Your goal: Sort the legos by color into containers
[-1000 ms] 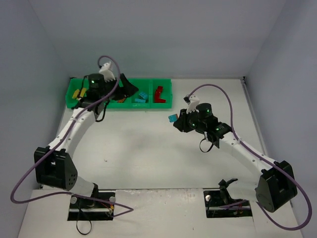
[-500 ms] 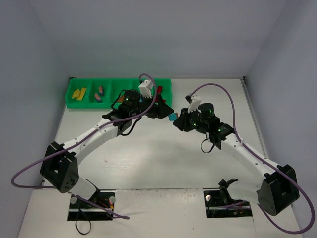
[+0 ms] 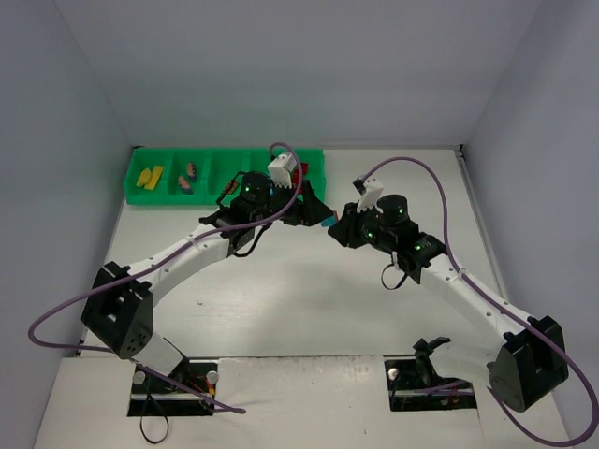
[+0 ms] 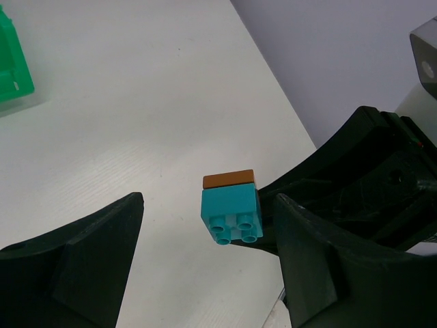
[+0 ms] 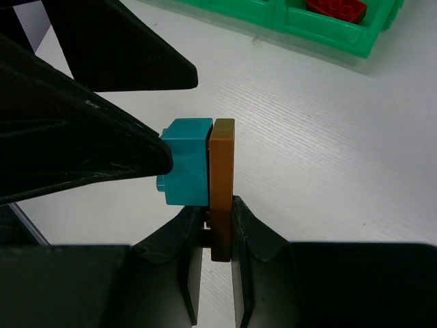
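My right gripper [image 5: 213, 206] is shut on a flat orange-brown lego [image 5: 222, 171] and holds it on edge above the table. A cyan lego [image 5: 186, 160] is stuck to that lego's side. My left gripper [image 4: 208, 199] is open, with the cyan lego [image 4: 231, 213] between its fingers, nearer the right one. The orange-brown lego [image 4: 229, 179] shows behind it. In the top view both grippers meet just below the right end of the green containers [image 3: 136, 195]: left gripper [image 3: 316, 213], right gripper [image 3: 335, 229].
The tray holds yellow legos [image 3: 148, 175] in its left compartment, pink ones [image 3: 187, 178] beside them and a red one [image 5: 334, 8] at the right end. The tray's near wall [image 5: 321, 31] lies just beyond the grippers. Side walls enclose the table.
My left arm has swung right from over the tray to the right gripper's legos, and its open fingers now straddle the cyan one. The right gripper has stayed put, still shut.
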Robot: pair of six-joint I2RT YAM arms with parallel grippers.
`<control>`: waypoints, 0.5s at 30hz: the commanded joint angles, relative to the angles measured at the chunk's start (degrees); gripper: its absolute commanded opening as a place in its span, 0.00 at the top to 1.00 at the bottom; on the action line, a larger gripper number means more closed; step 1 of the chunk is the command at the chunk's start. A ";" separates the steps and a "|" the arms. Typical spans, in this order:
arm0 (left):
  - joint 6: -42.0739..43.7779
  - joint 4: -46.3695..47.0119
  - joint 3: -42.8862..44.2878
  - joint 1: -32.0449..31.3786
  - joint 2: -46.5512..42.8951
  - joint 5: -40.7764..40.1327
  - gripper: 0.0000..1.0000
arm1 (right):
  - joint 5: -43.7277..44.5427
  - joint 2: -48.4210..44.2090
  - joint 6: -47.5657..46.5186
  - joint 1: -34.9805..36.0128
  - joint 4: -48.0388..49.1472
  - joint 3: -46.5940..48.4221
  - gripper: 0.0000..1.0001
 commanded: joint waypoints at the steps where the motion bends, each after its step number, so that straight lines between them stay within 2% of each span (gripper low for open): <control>1: -0.23 5.27 2.76 -0.58 -0.06 2.49 0.30 | -1.06 -1.77 0.38 -0.10 4.49 0.65 1.00; 8: -0.59 5.71 2.76 -0.93 0.74 3.99 0.34 | -0.80 -1.50 0.38 -0.10 4.57 0.65 1.00; 11: -0.41 5.88 2.49 -0.93 1.00 4.16 0.39 | -0.80 -1.33 0.47 -0.10 4.75 0.65 1.00; 14: -0.59 6.50 2.84 -0.93 1.61 5.65 0.50 | -0.80 -1.15 0.47 -0.10 4.84 0.74 1.00; 15: -0.67 6.41 3.02 -0.93 1.96 5.92 0.63 | -0.71 -1.06 0.30 -0.10 4.84 0.66 1.00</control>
